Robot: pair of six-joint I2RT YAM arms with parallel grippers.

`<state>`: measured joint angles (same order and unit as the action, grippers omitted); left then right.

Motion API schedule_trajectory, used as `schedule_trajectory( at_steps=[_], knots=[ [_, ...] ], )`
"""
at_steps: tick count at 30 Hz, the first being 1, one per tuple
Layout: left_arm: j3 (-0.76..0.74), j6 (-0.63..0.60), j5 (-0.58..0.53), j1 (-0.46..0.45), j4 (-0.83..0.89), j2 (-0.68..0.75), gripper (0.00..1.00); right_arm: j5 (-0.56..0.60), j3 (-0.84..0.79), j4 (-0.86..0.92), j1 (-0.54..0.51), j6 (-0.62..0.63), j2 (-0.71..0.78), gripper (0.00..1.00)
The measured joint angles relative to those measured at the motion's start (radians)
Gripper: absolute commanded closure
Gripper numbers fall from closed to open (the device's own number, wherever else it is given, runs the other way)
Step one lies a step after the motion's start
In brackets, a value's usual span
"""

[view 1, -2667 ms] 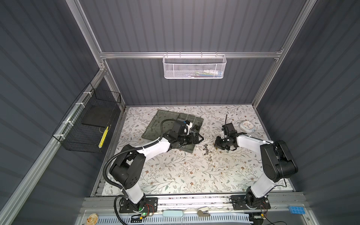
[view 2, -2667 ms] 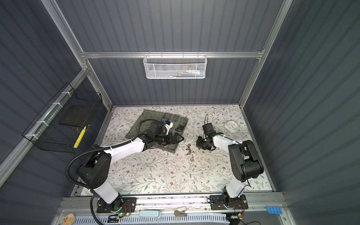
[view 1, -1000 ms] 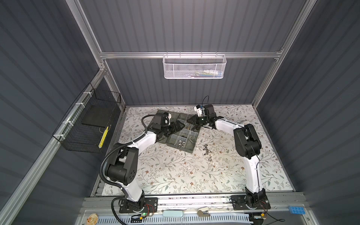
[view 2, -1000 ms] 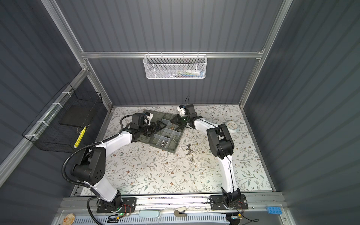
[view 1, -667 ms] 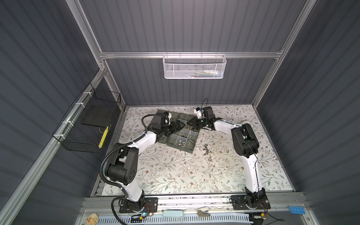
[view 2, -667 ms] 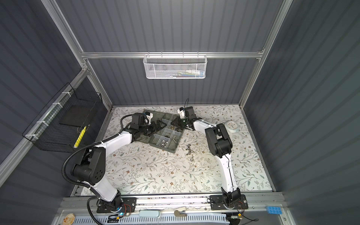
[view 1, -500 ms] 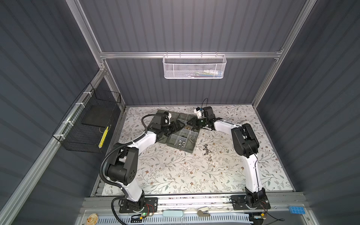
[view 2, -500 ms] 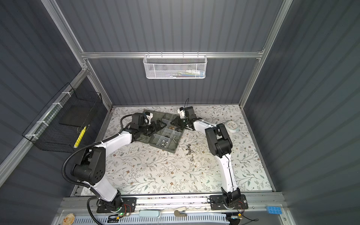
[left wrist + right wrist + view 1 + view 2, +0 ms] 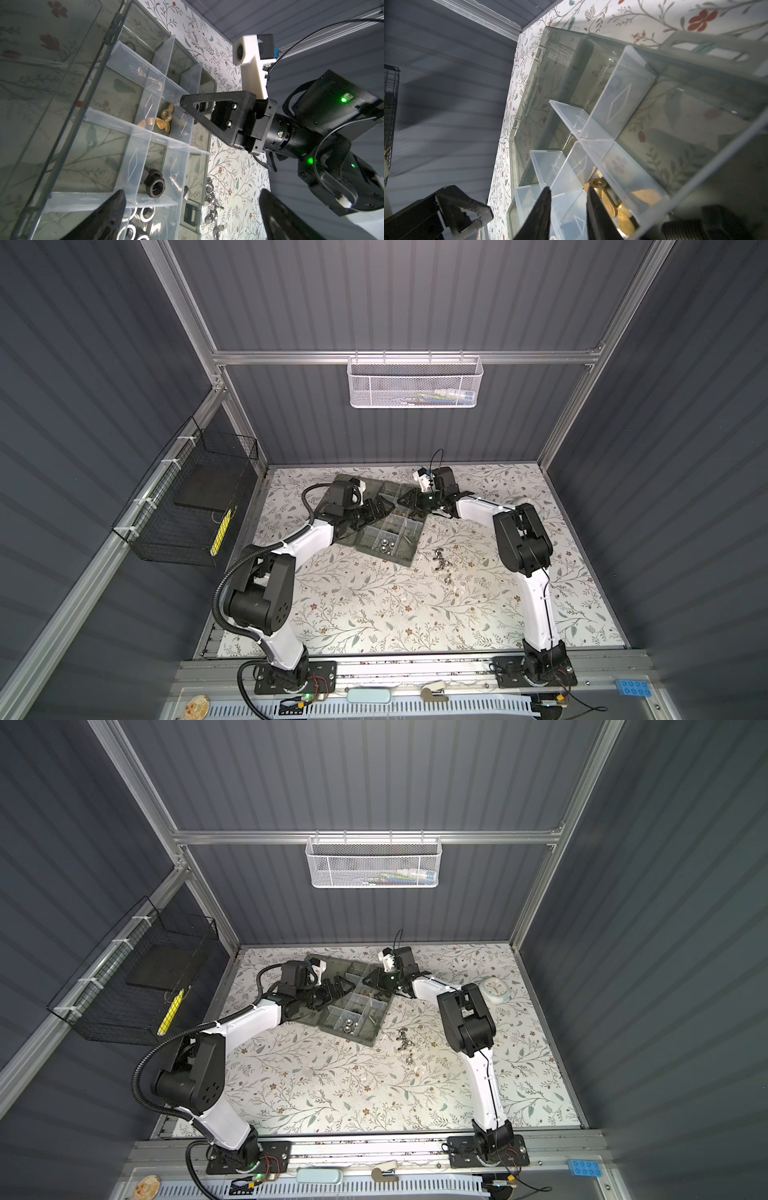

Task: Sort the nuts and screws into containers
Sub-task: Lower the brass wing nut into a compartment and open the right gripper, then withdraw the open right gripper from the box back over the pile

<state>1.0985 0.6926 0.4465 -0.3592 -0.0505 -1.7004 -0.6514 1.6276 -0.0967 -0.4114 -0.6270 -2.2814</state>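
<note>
Floral-patterned table [image 9: 374,614] under the lights, and toward the back of it sits a grey-green organiser box [image 9: 406,561], its lid lying open and flat on the surface. Just beside the box's near corner lies a scatter of loose nuts [image 9: 441,562]. Well apart, off right, rests a round white clock [image 9: 494,988].

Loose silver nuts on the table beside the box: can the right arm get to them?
Probably yes. The loose nuts lie on the tabletop, clear of the organiser box, with nothing over them; the right gripper hovers open over the box nearby.
</note>
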Motion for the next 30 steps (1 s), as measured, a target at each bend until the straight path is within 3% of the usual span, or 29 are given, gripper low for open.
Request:
schedule_trajectory(
  at_steps=[10, 20, 23, 30],
  knots=[
    [0.000, -0.012, -0.001, -0.042, 0.002, 0.000, 0.00, 0.032, -0.153, -0.079, 0.003, 0.032, 0.113, 0.49],
    [0.000, -0.079, -0.009, -0.125, 0.006, 0.014, 0.00, 0.147, -0.502, -0.245, 0.058, 0.032, 0.432, 0.37],
    [0.000, -0.097, -0.016, -0.158, 0.009, 0.023, 0.00, 0.196, -0.571, -0.195, 0.101, 0.027, 0.536, 0.34],
    [0.000, -0.090, -0.014, -0.200, 0.004, 0.024, 0.00, 0.365, -0.604, 0.146, 0.142, 0.083, 0.694, 0.21]
  ],
)
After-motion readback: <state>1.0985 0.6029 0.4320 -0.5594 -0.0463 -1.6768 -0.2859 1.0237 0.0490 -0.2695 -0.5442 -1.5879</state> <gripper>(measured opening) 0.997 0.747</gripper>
